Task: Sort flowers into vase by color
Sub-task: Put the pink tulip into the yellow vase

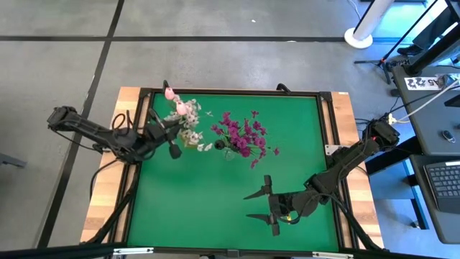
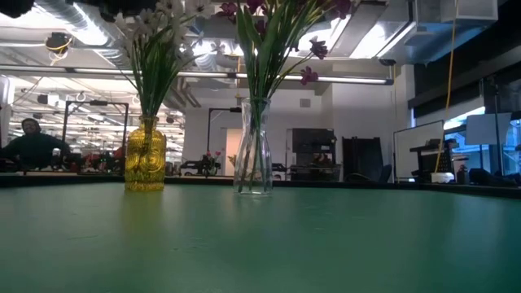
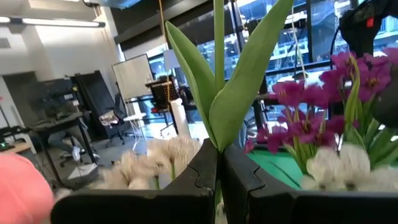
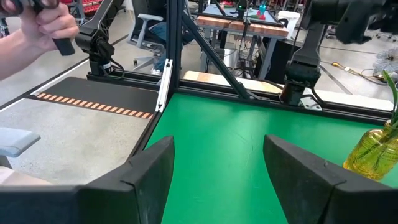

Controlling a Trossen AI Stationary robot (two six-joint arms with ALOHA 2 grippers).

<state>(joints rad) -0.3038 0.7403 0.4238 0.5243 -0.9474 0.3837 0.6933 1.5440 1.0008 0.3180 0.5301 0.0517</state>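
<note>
Green stem (image 3: pixel 218 74) between left tool (image 3: pixel 220 180) tips

Your green table top (image 1: pixel 215 194) sits in a wood-edged frame on a grey tiled floor (image 1: pixel 215 21). Desk with keyboard (image 1: pixel 442 180) off to one side. Behind: open workshop, ceiling strip lights (image 2: pixel 317 79), whiteboard (image 3: pixel 132 76), office chairs (image 3: pixel 118 118), big windows.
</note>
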